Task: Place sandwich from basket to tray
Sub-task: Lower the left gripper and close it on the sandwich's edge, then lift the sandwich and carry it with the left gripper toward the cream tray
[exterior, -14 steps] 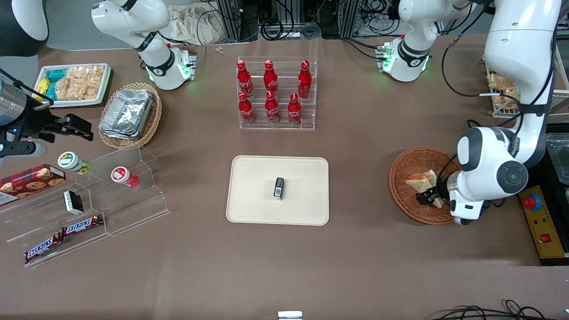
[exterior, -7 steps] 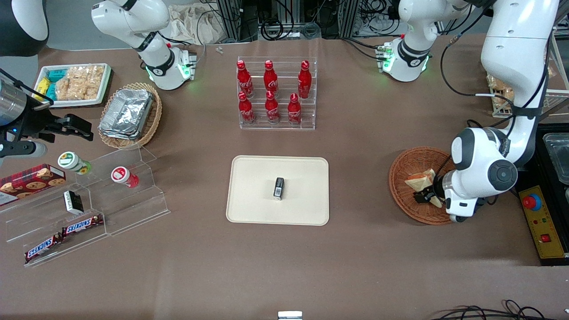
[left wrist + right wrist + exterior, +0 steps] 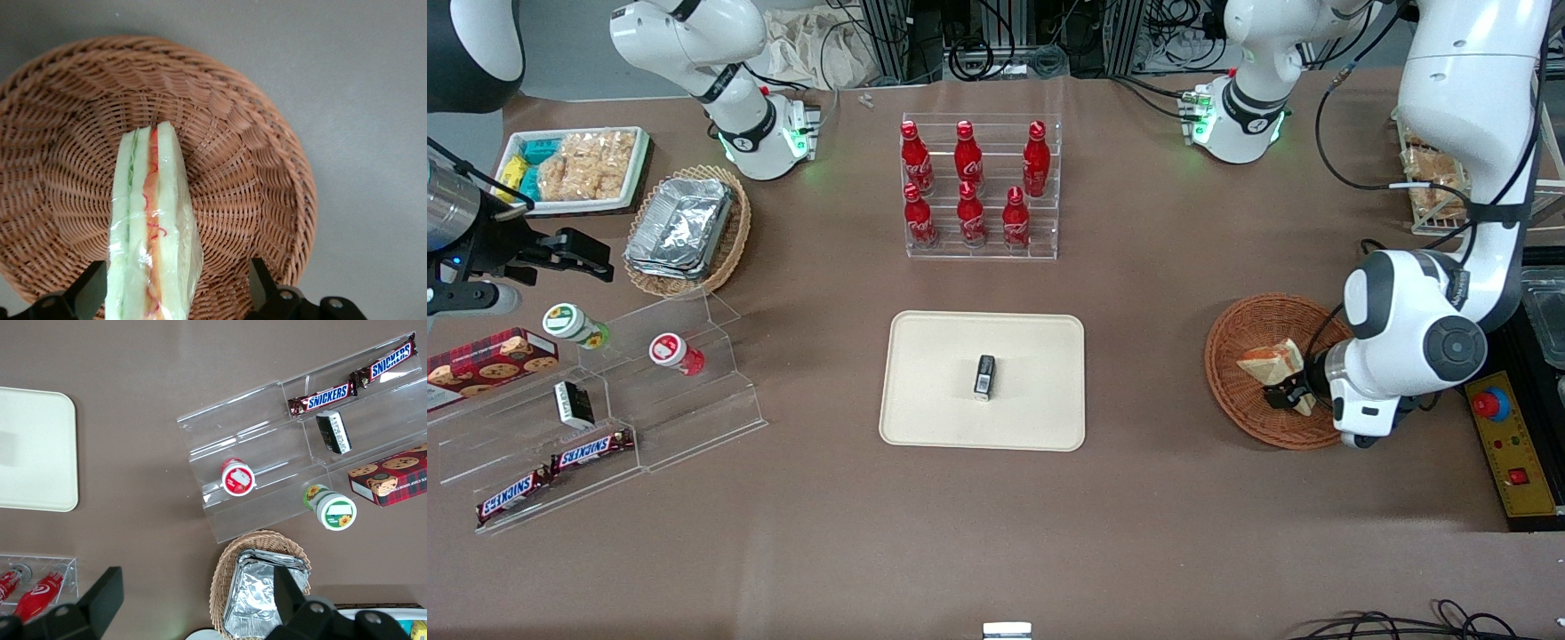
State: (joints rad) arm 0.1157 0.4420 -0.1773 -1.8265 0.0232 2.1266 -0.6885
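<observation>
**Hand low over the basket**

Sandwich (image 3: 152, 227) sits in the basket (image 3: 253, 173), wrapped in clear film and standing on edge — filling stripe facing up. The hand (image 3: 1286, 396) is down inside the basket, its fingers (image 3: 90, 293) spread wide, one on each side of the sandwich with a gap showing, gripping nothing. The tray (image 3: 934, 418) lies mid-bench, well apart — a small dark box (image 3: 984, 375) rests on it.
</observation>
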